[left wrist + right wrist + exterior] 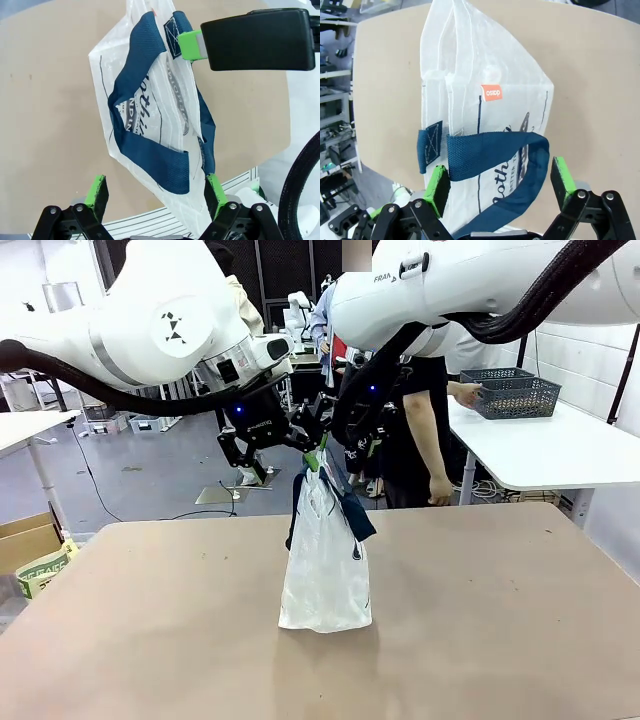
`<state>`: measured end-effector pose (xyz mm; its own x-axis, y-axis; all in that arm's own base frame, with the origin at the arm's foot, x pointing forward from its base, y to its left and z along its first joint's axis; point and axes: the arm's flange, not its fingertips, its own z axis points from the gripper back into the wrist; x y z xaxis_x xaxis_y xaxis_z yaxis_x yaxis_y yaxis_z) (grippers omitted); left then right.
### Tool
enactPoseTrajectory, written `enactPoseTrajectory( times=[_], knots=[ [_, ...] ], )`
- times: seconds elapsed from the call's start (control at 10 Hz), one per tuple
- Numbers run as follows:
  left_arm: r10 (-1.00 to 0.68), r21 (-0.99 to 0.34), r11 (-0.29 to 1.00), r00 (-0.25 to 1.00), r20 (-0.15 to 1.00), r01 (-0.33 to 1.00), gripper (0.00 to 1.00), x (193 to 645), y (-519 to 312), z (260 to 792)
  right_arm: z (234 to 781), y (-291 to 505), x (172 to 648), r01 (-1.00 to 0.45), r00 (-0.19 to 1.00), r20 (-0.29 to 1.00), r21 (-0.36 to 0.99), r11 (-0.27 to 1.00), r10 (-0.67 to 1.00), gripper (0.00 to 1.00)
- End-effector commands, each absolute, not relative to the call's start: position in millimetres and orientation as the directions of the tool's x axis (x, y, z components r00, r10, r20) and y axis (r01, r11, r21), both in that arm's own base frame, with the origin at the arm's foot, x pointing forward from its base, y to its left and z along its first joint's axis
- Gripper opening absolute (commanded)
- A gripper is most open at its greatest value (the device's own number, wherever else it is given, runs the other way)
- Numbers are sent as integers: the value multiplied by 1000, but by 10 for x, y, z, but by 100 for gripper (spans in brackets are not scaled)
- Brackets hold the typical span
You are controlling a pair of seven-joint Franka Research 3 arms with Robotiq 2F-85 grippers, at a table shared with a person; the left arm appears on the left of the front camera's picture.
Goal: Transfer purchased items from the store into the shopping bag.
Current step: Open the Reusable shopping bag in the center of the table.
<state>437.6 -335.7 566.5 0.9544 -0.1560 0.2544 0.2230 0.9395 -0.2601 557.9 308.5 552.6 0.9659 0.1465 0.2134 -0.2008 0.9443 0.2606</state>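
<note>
Left gripper (156,182), upper left of centre: jaws apart over the bag mouth. Shopping bag (325,570), mid-frame, upright on table (150,620). Right gripper (499,170): jaws apart, straddling navy handle (490,150). Risk: nothing is clamped on the bag, so a nudge could topple it.

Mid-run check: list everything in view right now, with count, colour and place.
shopping bag: one, translucent white with navy logo, upright mid-table
handles: two, navy, at the bag's top
tag: one, orange, on the bag's side
table: one, brown, under the bag
white table: one, far right
basket: one, dark, on the white table
cardboard box: one, brown, floor at left
people: several, one in a dark top, beyond the table, a hand at the basket
left pincer: black, green pads, open, astride the bag's top
right pincer: black, green pads, open, astride a handle
</note>
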Motion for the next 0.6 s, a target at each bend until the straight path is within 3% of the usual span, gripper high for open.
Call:
enactPoseTrajectory(
  times=[0.0, 0.5],
  knots=[
    [-140, -269, 942, 965, 224, 199, 100, 4432, -3324, 5693, 5552, 3126, 5618, -187, 973, 187, 275, 943, 139, 100],
    [-136, -279, 941, 968, 212, 193, 100, 4471, -3271, 5689, 5605, 3208, 5484, -225, 960, 224, 250, 942, 170, 100]
  ],
)
